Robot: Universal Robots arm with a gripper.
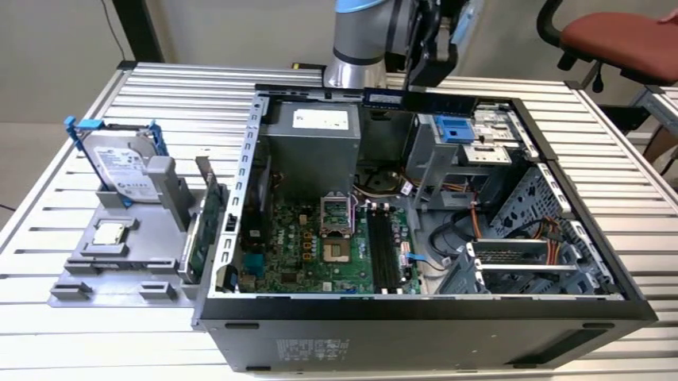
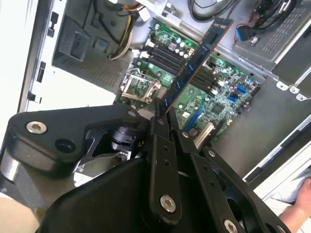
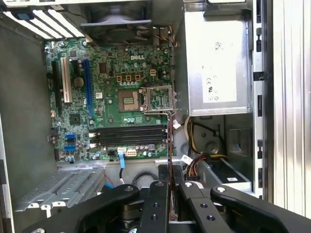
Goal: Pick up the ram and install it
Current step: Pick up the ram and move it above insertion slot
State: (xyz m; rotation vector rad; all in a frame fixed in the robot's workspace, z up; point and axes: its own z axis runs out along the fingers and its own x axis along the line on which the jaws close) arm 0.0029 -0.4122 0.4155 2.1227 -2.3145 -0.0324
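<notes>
Two fingers (image 2: 160, 145) clamp the ram (image 2: 197, 63), end hidden.

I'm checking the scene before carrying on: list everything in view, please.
table: one, silver slatted, under everything
computer case: one, black, open, on the table
motherboard: one, green, inside the case
memory slots: four, black, on the motherboard
power supply: one, grey, inside the case
holder: one, grey, on the table at the exterior view's left
hard drive: one, silver in a blue frame, upright on the holder
expansion card: one, green, upright beside the case
chair: one, red, beyond the table
ram: one, dark blue-green, above the case
gripper: one, black, shut on the ram
</notes>
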